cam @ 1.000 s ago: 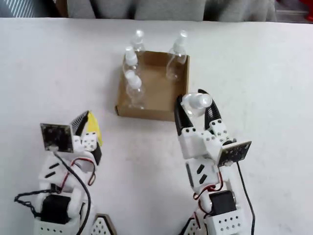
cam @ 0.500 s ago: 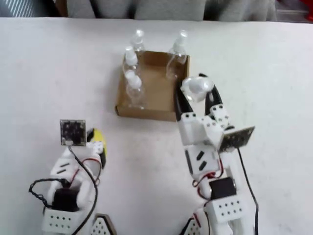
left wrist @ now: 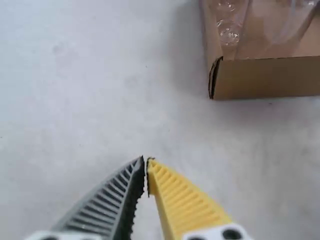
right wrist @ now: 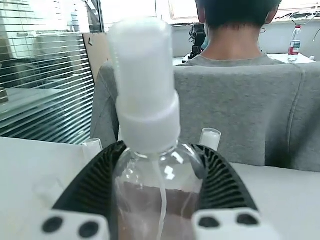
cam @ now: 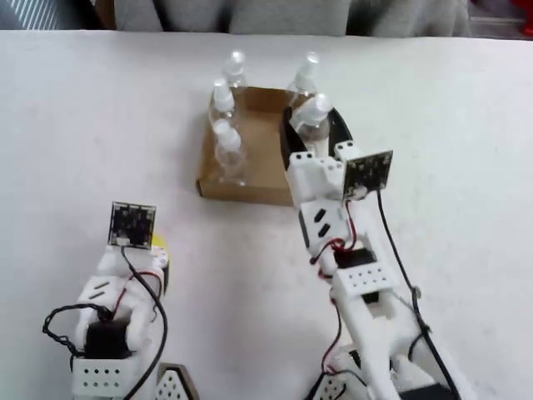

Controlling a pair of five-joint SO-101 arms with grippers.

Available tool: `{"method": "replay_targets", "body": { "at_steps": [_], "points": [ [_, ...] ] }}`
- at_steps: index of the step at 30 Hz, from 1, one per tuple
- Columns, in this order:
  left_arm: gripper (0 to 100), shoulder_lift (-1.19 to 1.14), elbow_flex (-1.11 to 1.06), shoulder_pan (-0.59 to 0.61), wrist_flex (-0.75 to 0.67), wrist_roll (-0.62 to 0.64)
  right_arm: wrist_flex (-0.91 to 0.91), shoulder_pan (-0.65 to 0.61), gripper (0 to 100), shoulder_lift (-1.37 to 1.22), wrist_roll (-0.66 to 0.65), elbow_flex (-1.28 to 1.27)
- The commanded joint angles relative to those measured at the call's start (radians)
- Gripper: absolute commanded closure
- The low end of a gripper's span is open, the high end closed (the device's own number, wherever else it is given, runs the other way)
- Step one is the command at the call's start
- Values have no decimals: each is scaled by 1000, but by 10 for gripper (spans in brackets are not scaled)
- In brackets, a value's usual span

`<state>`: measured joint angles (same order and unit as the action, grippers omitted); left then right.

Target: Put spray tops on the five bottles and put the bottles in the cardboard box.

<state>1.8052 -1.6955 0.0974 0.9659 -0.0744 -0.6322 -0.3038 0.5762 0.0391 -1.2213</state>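
The cardboard box (cam: pixel 260 157) stands at mid-table with several clear spray-topped bottles upright in it, such as one at the far left (cam: pixel 223 97) and one at the far right (cam: pixel 306 72). My right gripper (cam: pixel 313 127) is shut on another clear bottle (cam: pixel 315 112), holding it upright over the box's right side. From the wrist, that bottle (right wrist: pixel 149 195) with its white spray top (right wrist: pixel 145 85) sits between the black fingers (right wrist: pixel 220 175). My left gripper (left wrist: pixel 146 163) is shut and holds nothing, low over the table, short of the box's near corner (left wrist: pixel 260 76).
The left arm (cam: pixel 117 292) is folded back at the table's near left. White tabletop (cam: pixel 100 125) spreads around the box on all sides. Chair backs line the far edge.
The right arm carried the bottle forward and left, from in front of the box's near right corner to over its right side. The left arm stayed about where it was, its wrist turning a little.
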Motion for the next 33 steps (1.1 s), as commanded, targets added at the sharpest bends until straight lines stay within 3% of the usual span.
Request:
{"method": "replay_targets", "body": {
  "at_steps": [1, 14, 33],
  "points": [
    [977, 8, 2, 8, 5, -17, -117, 8, 982, -166, 5, 104],
    [977, 7, 2, 10, 6, -20, -363, 22, 982, -671, 0, 318],
    [977, 7, 2, 10, 6, -20, -377, 51, 982, -955, 3, 491]
  ]
}}
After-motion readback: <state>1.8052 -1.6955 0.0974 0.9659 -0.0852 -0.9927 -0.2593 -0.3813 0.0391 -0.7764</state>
